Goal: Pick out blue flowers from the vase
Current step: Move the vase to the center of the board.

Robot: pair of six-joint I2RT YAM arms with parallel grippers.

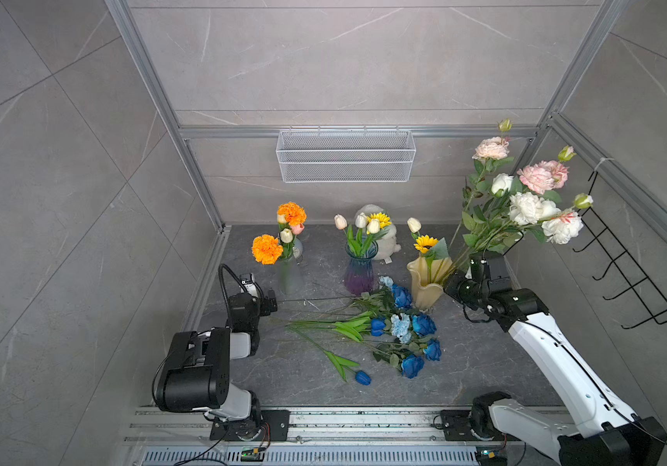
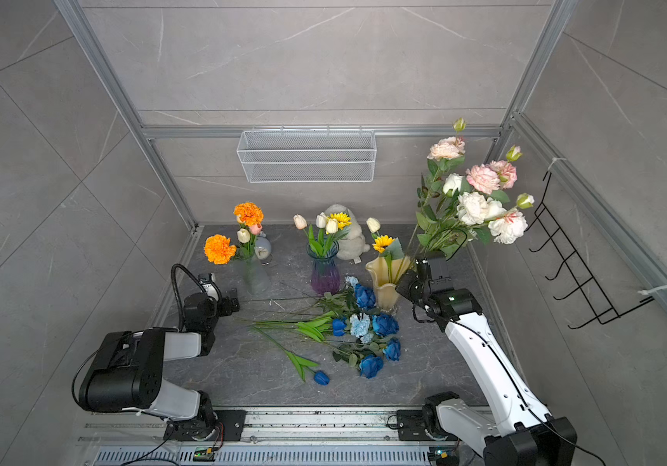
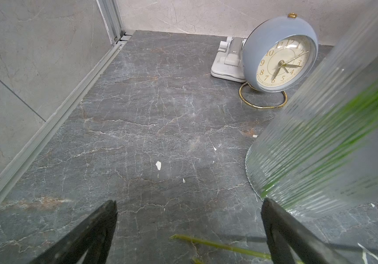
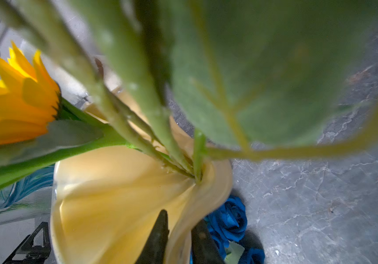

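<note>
Blue flowers [image 1: 400,326] lying flat, clock [image 3: 281,61], gold numerals

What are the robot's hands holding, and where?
The right gripper pinches the wavy cream glass vase by its rim. The open left gripper holds nothing.

You'll find the loose flowers [image 1: 396,331] lying on the table [image 1: 485,363]; behind them, ribbed vase [image 1: 290,278] left, fluted vase [image 1: 360,274] middle, wavy vase [image 1: 424,282] right

There are three vases [image 1: 359,278], four blue roses [image 1: 424,324], two blue tulips [image 1: 363,378], two pale-blue carnations [image 1: 400,326].
</note>
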